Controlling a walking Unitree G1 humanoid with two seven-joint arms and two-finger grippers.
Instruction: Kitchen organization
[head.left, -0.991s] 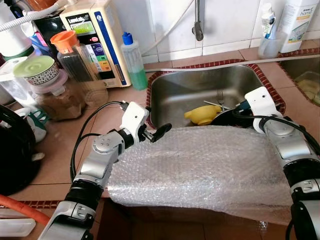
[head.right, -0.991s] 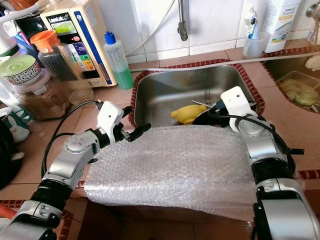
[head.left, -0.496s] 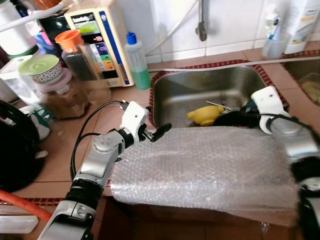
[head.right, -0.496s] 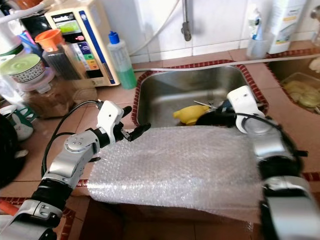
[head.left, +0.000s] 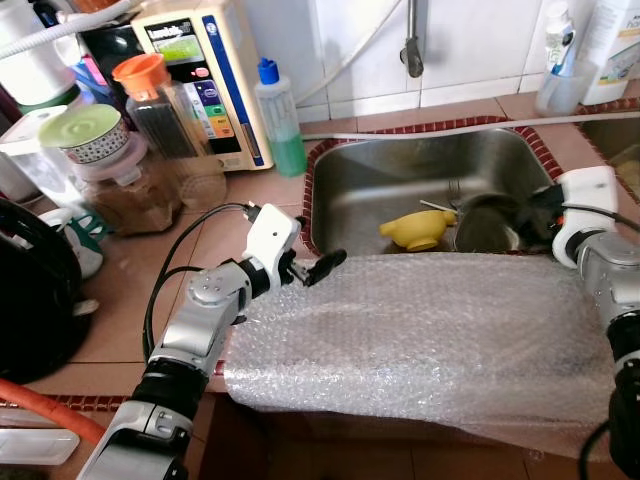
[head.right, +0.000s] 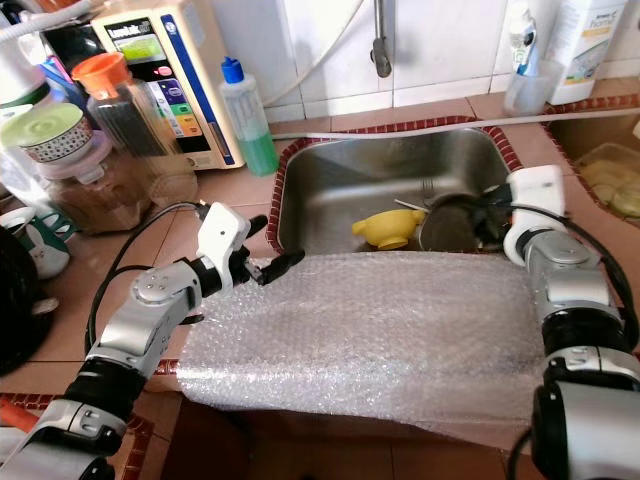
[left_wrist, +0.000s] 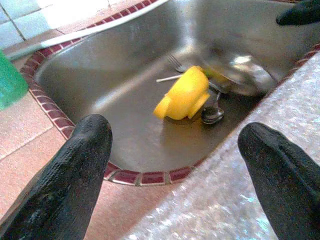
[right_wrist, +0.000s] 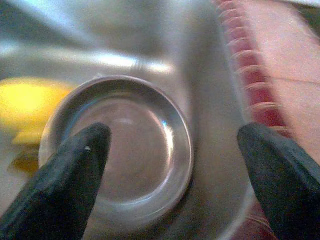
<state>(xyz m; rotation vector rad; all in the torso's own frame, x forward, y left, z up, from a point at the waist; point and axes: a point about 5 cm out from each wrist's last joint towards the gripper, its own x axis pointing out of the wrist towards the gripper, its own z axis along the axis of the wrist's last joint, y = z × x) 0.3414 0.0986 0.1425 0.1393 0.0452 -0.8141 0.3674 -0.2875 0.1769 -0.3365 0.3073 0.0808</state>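
Head cam first: a stainless sink (head.left: 400, 190) set into a terracotta tile counter (head.left: 120, 300) with a red-brown mosaic rim, and a crinkly sheet of bubble wrap (head.left: 420, 335) draped over the front edge. In the basin there's a yellow plastic cup (head.left: 415, 228) on its side, a round steel bowl (head.left: 487, 225) and a fork. The left gripper (head.left: 318, 268) hovers at the wrap's corner; the right gripper (head.right: 490, 215) sits right by the bowl. Along the white tiled wall: a green soap bottle (head.left: 280, 120), jars, and a water purifier (head.left: 200, 75).

Left wrist: fingers (left_wrist: 75, 170) spread wide, nothing between them, cup and spoon beyond.

Right wrist: blurry, fingers (right_wrist: 75, 175) wide apart over the shiny bowl (right_wrist: 120, 150), not gripping.
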